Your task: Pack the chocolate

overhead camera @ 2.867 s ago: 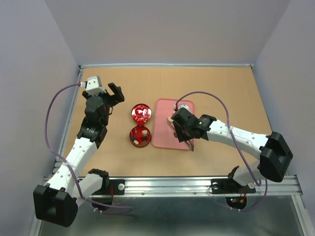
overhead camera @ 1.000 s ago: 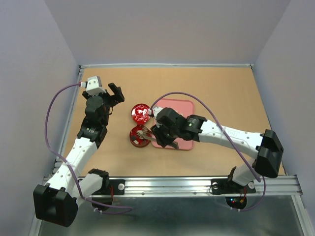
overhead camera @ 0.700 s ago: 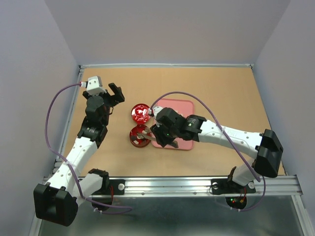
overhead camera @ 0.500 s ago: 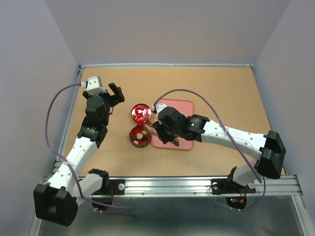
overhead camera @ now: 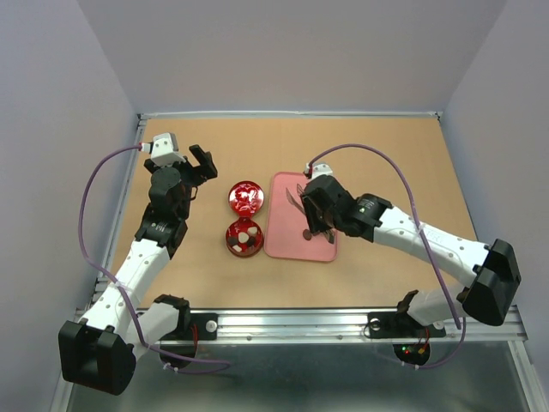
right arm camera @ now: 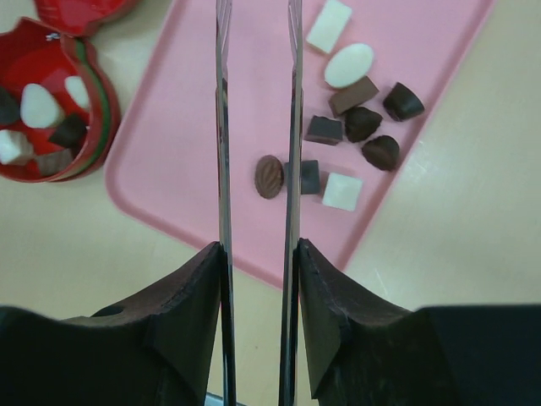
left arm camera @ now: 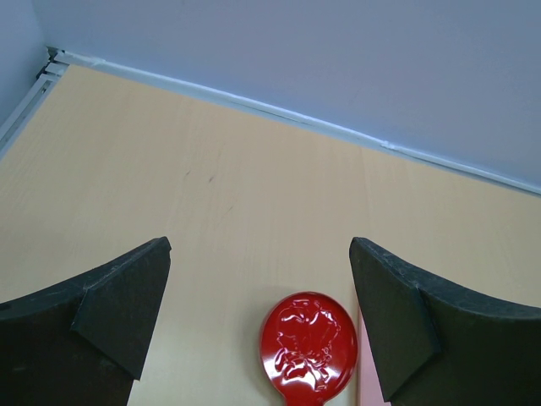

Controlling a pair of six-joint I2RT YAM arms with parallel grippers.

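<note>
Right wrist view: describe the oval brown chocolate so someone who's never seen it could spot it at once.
Find the pink tray, whose candies crowd one side. The oval brown chocolate lies at their edge, nearest the bare pink middle, beside a dark square piece. It is the only brown oval; the rest are dark chunks or white.

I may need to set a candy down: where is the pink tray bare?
On the pink tray, the half beside the red tin is bare; the chocolates crowd the opposite end, away from the tin.
</note>
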